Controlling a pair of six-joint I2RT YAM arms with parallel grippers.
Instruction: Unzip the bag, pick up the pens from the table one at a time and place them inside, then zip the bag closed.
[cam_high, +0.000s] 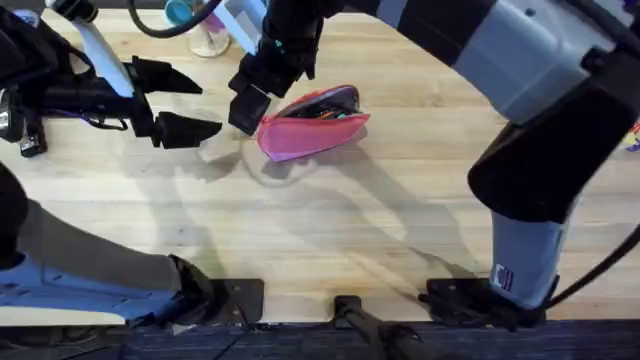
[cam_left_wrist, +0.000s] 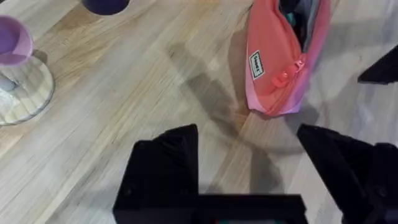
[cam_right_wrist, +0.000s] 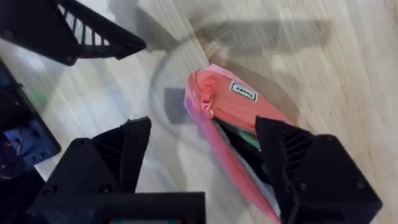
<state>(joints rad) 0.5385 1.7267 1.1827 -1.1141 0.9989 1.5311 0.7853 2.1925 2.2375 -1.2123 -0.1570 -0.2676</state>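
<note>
The pink-red bag (cam_high: 300, 135) lies on the table (cam_high: 330, 230) at centre back, its zipper open along the top. A green pen (cam_high: 338, 114) and something dark lie inside it. The right wrist view shows the bag (cam_right_wrist: 217, 109), the green pen (cam_right_wrist: 252, 140) in the opening and the zipper pull (cam_right_wrist: 205, 102) at the far end. My right gripper (cam_high: 258, 105) is open just above the bag's left end, its fingers (cam_right_wrist: 118, 149) either side of that end. Left of the bag (cam_left_wrist: 273, 62), my left gripper (cam_high: 195, 100) is open and apart from it.
A clear jar (cam_high: 208, 38) with coloured tops stands at the back, left of centre. In the left wrist view its round base (cam_left_wrist: 25, 93) and a purple top (cam_left_wrist: 12, 40) show. Bare planks stretch across the front and right of the table.
</note>
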